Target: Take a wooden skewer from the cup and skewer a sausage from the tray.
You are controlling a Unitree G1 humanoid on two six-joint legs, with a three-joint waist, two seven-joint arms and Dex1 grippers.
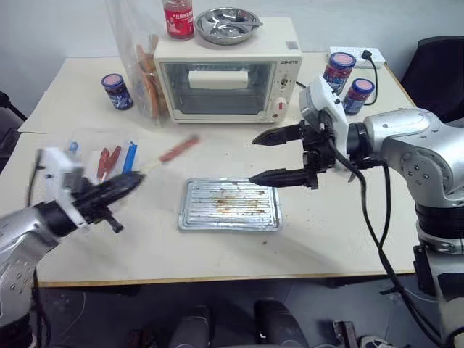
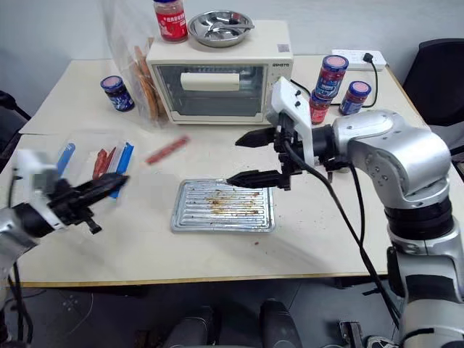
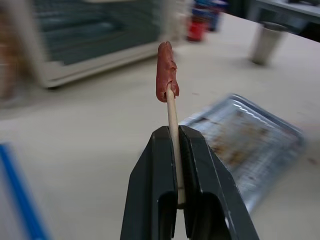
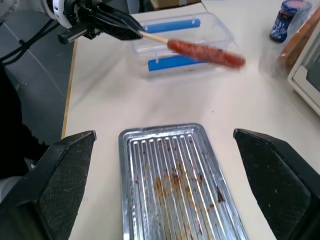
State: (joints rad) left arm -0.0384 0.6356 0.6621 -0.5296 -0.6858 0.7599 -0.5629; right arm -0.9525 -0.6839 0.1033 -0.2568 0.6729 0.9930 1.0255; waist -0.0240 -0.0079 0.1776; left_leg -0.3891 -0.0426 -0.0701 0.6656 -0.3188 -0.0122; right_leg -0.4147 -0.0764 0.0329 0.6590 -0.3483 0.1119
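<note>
- Plainly, in the head views the left gripper (image 1: 123, 187) is clamped shut on the wooden skewer (image 1: 151, 167), which carries the sausage (image 1: 178, 149) out over the bare table (image 1: 326, 232), between the clear plastic tray with blue bars (image 1: 129, 156) and the metal tray (image 1: 230, 205). Risk, as I judge it: the sausage sits near the far tip, so a quick swing could fling it off.
- In the same views the right gripper (image 1: 279, 156) hangs over the metal tray's far right corner with its fingers spread wide and nothing between them. It lies near the toaster oven (image 1: 226, 76); a careless sweep could knock that or the jars (image 1: 348, 80) behind.
- In the left wrist view the fingers (image 3: 200, 190) pinch the stick at its lower end only, and the sausage looks split where the stick enters. A torn hole may let it slide down or drop.
- That view also shows the cup (image 3: 266, 42) standing beyond the tray, well apart from the grip, so it is in little danger.
- In the right wrist view the open fingers (image 4: 65, 165) frame the empty, grease-stained tray, with the skewered sausage above it. If the sausage falls, it may miss the tray and land on the table.
</note>
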